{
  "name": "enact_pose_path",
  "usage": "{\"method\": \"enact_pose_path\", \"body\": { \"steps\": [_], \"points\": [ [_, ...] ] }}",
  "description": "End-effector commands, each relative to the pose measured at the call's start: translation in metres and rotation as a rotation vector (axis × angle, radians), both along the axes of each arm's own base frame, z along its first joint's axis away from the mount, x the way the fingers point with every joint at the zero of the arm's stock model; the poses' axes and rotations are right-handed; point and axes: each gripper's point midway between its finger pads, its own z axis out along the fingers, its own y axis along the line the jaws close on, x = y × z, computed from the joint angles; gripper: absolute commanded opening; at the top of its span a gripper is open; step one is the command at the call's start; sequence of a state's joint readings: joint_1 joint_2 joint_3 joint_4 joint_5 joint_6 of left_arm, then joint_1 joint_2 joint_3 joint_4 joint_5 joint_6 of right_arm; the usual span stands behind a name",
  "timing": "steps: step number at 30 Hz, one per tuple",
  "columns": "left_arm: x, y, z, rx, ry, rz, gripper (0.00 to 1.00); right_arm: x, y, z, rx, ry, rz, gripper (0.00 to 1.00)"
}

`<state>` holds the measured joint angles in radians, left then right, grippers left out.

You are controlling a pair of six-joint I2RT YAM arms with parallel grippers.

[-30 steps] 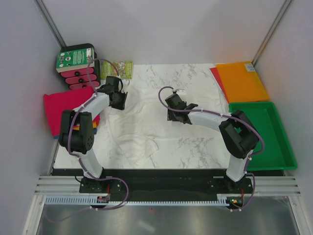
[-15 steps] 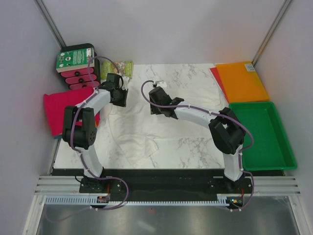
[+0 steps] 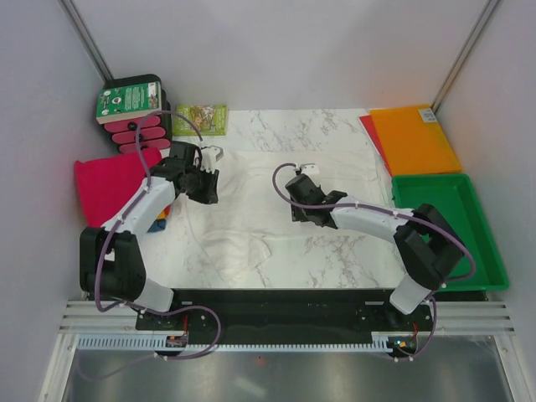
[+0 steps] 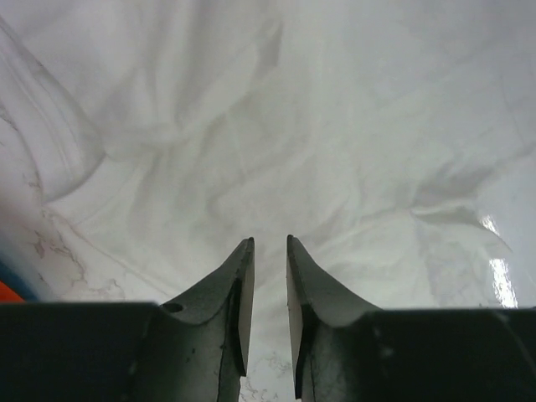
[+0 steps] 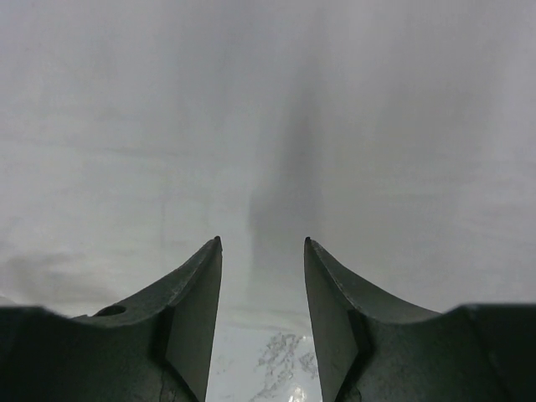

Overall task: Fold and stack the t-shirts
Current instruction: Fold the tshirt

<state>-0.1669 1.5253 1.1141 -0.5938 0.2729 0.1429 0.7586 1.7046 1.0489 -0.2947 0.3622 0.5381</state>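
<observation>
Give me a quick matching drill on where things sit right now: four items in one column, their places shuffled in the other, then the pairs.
Items:
1. white t-shirt
2. magenta-pink t-shirt
3. green tray
4. orange sheet

Places, as seen from the top view:
A. far right corner
B. left edge
C. centre, spread out and wrinkled
D. right edge, near half

Pairs: 1-C; 2-B; 3-D; 4-A

Pink shirt pile (image 3: 107, 178) near left pincer (image 4: 269, 244), leftward.
</observation>
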Motion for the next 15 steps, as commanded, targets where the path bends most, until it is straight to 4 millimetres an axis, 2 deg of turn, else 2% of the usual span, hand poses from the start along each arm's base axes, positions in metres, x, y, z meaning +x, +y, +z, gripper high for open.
{"method": "enact_pose_path", "body": {
  "steps": [1, 3, 7, 9, 10, 13, 15],
  "points": [
    [-0.061, -0.018, 0.009, 0.007, 0.022, -0.228, 0.34, -0.002, -0.014, 0.027, 0.028, -0.091, -0.044, 0.52],
    [-0.08, -0.018, 0.001, 0.039, 0.043, -0.288, 0.38, -0.006, -0.02, 0.028, 0.02, -0.094, -0.051, 0.52],
    [-0.113, -0.024, -0.003, 0.043, 0.071, -0.382, 0.48, -0.012, -0.021, 0.029, 0.03, -0.099, -0.055, 0.53],
    [-0.111, -0.022, 0.011, 0.049, 0.028, -0.366, 0.53, -0.017, -0.023, 0.03, 0.03, -0.103, -0.062, 0.54],
    [-0.115, -0.029, 0.017, 0.015, 0.034, -0.389, 0.54, -0.018, -0.026, 0.031, 0.027, -0.109, -0.069, 0.54],
    [-0.114, -0.035, 0.032, -0.018, 0.011, -0.38, 0.51, -0.022, -0.033, 0.035, 0.025, -0.125, -0.08, 0.54],
    [-0.104, -0.035, 0.043, -0.024, -0.022, -0.32, 0.49, -0.025, -0.037, 0.04, 0.031, -0.133, -0.087, 0.54]
  ]
}}
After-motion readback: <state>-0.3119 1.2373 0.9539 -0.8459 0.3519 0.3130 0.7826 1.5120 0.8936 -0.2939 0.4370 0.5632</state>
